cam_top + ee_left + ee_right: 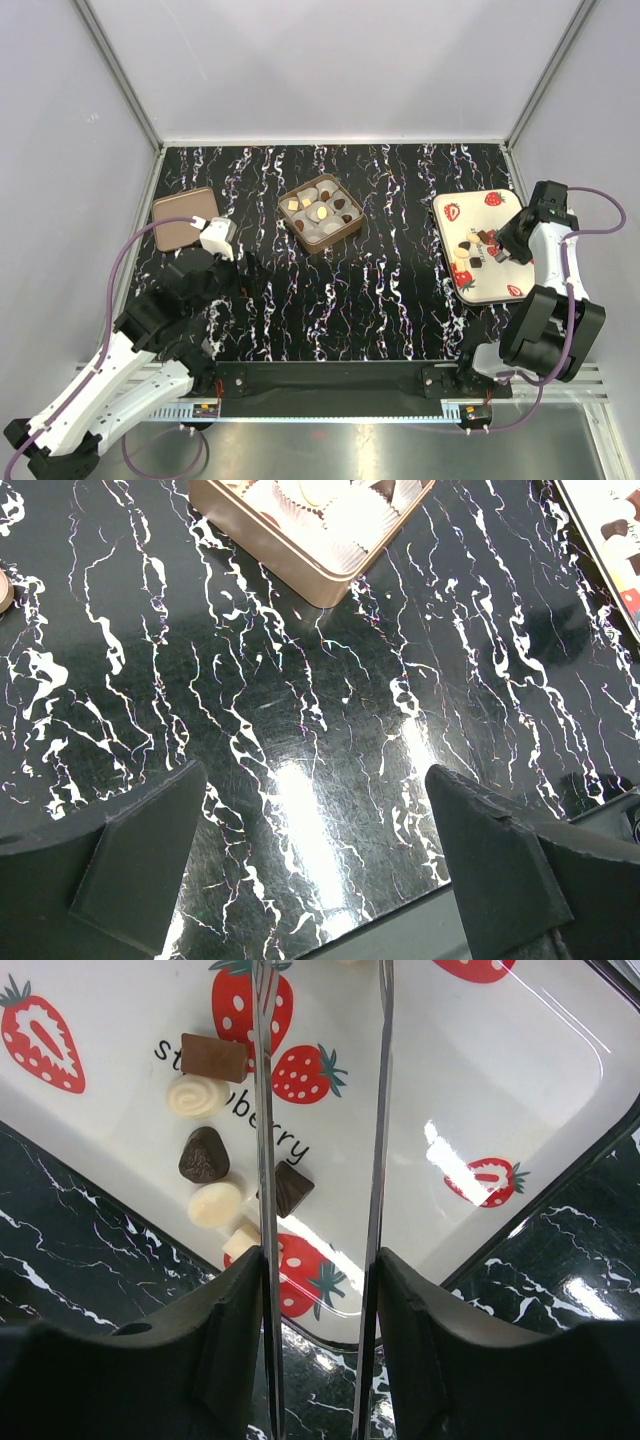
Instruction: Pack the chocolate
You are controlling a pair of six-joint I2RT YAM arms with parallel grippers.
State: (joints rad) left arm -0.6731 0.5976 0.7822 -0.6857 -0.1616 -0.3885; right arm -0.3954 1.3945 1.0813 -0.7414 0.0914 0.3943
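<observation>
Several pieces of chocolate lie on a white strawberry-print tray (pixel 449 228) at the right: a brown bar (pixel 213 1057), a white swirl (pixel 197 1096), a dark heart (pixel 204 1155), a pale oval (pixel 215 1203), a dark square (pixel 292 1188) and a pale cube (pixel 240 1240). My right gripper (pixel 320 1260) hovers over the tray (pixel 480 1070), shut on metal tweezers (pixel 262 1110). Their blades stand apart, the left blade beside the dark square. The tips are out of the wrist view. My left gripper (pixel 315 775) is open over bare table, with nothing between its fingers.
A brown box (pixel 321 213) with white paper cups, some holding chocolates, stands at the table's middle back, its corner visible in the left wrist view (pixel 320 570). Its brown lid (pixel 184 218) lies at the far left. The black marbled table has its near edge below the left fingers.
</observation>
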